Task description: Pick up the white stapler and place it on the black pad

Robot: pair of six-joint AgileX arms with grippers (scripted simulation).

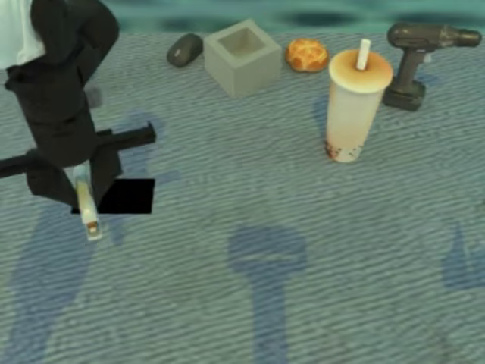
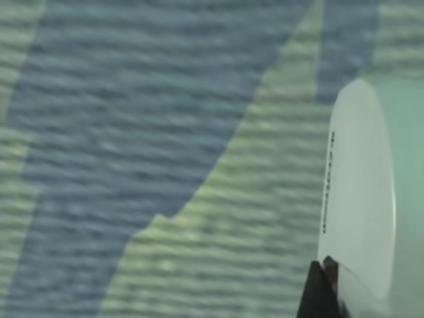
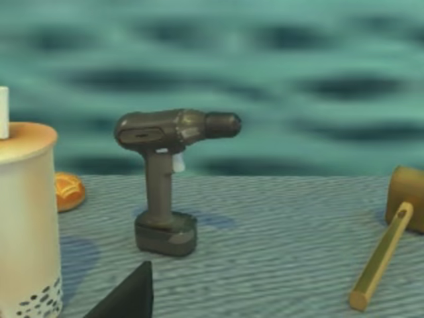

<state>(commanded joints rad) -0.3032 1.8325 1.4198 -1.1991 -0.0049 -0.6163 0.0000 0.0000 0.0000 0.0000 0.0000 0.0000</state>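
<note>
Top view has the left tool [image 1: 82, 180] clamped shut on the white stapler [image 1: 87, 205], which pokes out below it, slim and off-white with a small orange-brown bit near its rounded tip. It's tilted, hanging over the left edge of the black pad [image 1: 130, 197], a flat matte rectangle on the bench [image 1: 303, 265] just right of the tool. The right tool isn't in the top view; can't tell its state.

Stapler [image 1: 89, 206] overlapping pad's [image 1: 132, 197] left edge, mouse [image 1: 185, 50] left of box [image 1: 242, 58]
</note>
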